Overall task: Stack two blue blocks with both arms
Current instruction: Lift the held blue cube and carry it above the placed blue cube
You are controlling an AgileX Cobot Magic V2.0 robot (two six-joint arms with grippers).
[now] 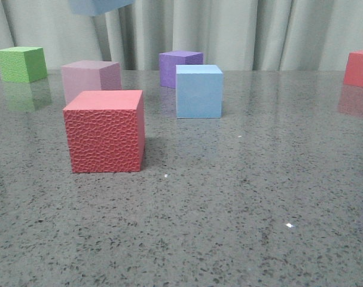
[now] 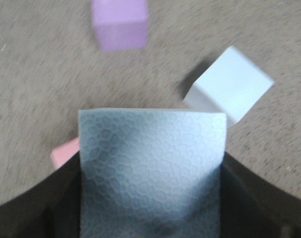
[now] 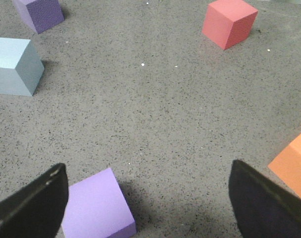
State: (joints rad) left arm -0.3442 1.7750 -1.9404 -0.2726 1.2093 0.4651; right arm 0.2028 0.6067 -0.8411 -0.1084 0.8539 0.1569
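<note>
My left gripper [image 2: 150, 201] is shut on a pale blue block [image 2: 151, 168] with a pebbled face, held between its black jaws above the table. That block's underside shows at the top edge of the front view [image 1: 100, 6]. The second blue block [image 1: 198, 91] stands on the table at mid-depth; it also shows in the left wrist view [image 2: 229, 85], below and ahead of the held block, and in the right wrist view [image 3: 14, 65]. My right gripper [image 3: 148, 198] is open and empty over the table. Neither gripper shows in the front view.
A red textured cube [image 1: 104, 131] stands front left, with a pink cube [image 1: 90, 79] behind it. A dark purple cube [image 1: 180, 67], a green cube [image 1: 22, 64] and another red cube [image 1: 359, 69] stand at the back. A light purple cube [image 3: 96, 204] and an orange cube [image 3: 294, 163] lie by my right fingers.
</note>
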